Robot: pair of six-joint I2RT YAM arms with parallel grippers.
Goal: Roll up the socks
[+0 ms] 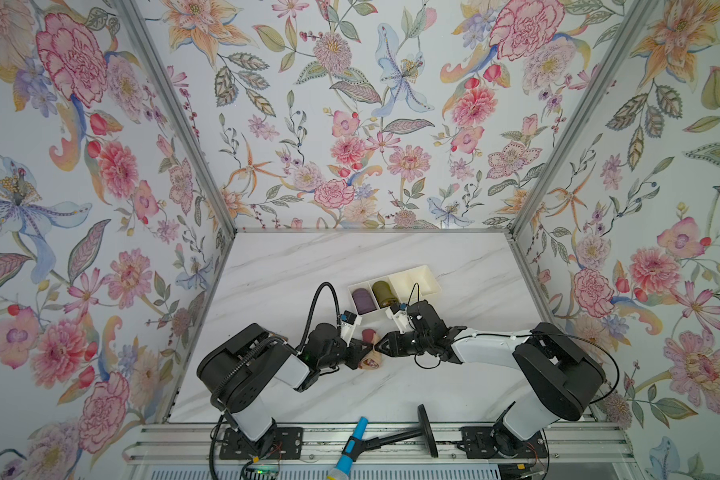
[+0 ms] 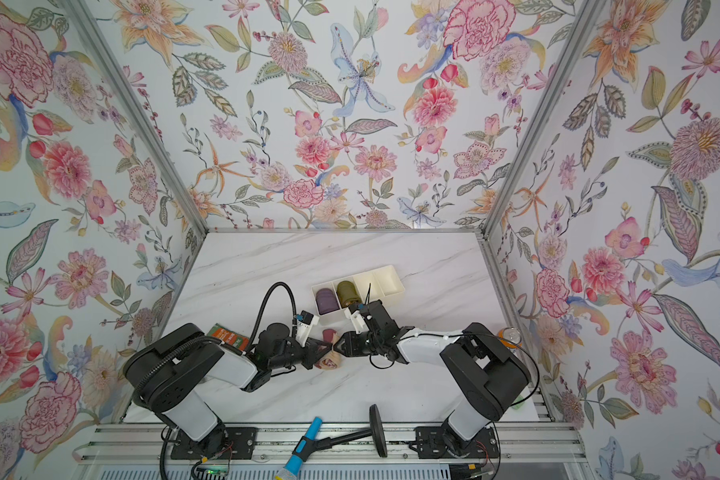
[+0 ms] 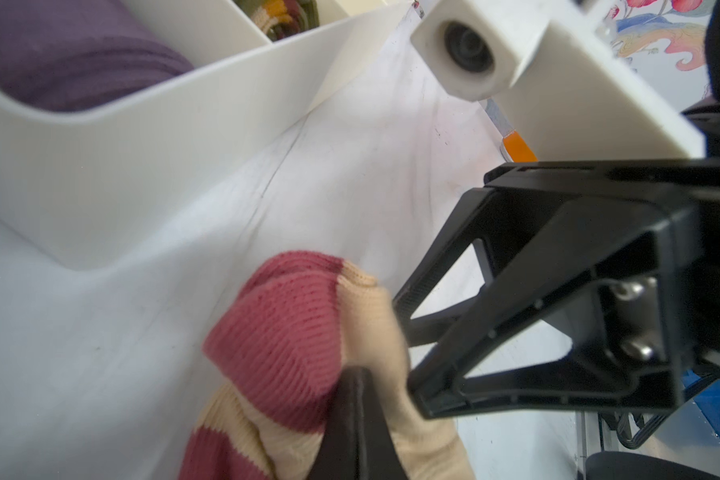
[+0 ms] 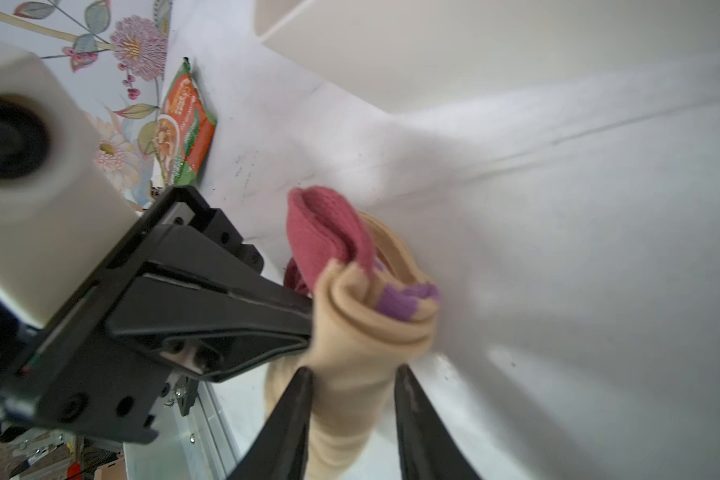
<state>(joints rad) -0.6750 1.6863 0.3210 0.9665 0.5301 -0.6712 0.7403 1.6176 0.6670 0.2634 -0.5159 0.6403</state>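
**Robot-laboratory test cell.** A marble-patterned surface (image 1: 308,266) is closed in behind and on both flanks by floral-printed wall panels (image 1: 350,124). The panels are held in bare aluminium corner posts (image 1: 178,116). A slotted aluminium rail (image 1: 175,438) runs along the surface's near edge. The left arm (image 1: 246,374) and right arm (image 1: 558,374) are bolted to it. A white camera housing (image 3: 474,54) on a wrist hangs just above the surface.

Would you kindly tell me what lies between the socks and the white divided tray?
Nothing: the left wrist view shows only bare marble table between the socks and the tray.
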